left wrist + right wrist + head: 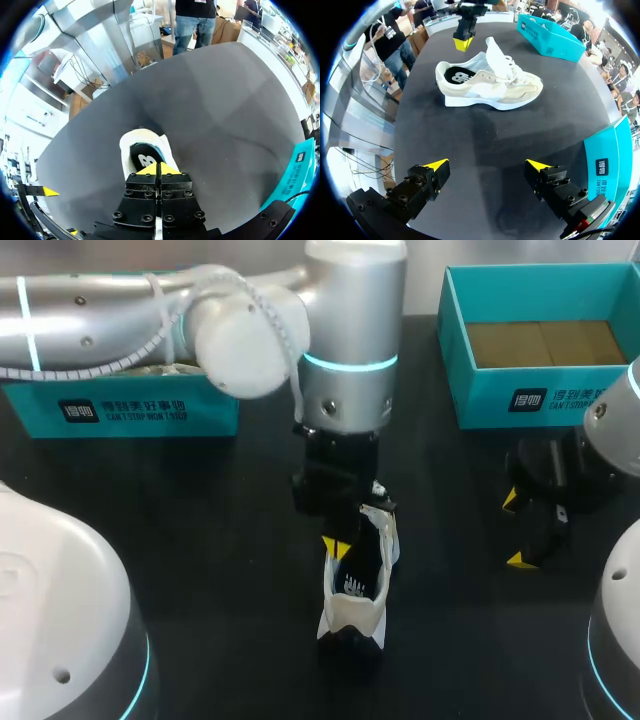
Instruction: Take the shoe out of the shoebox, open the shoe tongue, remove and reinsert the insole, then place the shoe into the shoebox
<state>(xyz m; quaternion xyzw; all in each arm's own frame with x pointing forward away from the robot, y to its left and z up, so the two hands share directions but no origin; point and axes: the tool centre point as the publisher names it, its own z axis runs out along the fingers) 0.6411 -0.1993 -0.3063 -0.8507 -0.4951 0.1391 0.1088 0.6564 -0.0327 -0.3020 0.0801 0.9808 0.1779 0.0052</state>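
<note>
**Q:** Left pincer (160,169): state and position?

**A:** Yellow tips pressed together, nothing visible between them. It hangs directly over the heel opening of the cream-and-white low-top sneaker (490,85), which stands on the black table (485,135) just beneath it. Right pincer (487,167): spread wide and empty, with the sneaker well ahead of it.

**Q:** Steps judged complete?

**A:** The sneaker is out of the teal cardboard shoebox (470,390), which sits beyond the right pincer. The white tongue (492,51) stands lifted. The black insole (143,158) lies inside the heel, just below the left tips.

**Q:** Steps outstanding?

**A:** Whether the insole's removal and refitting is over cannot be told. Returning the sneaker to the shoebox clearly remains.
</note>
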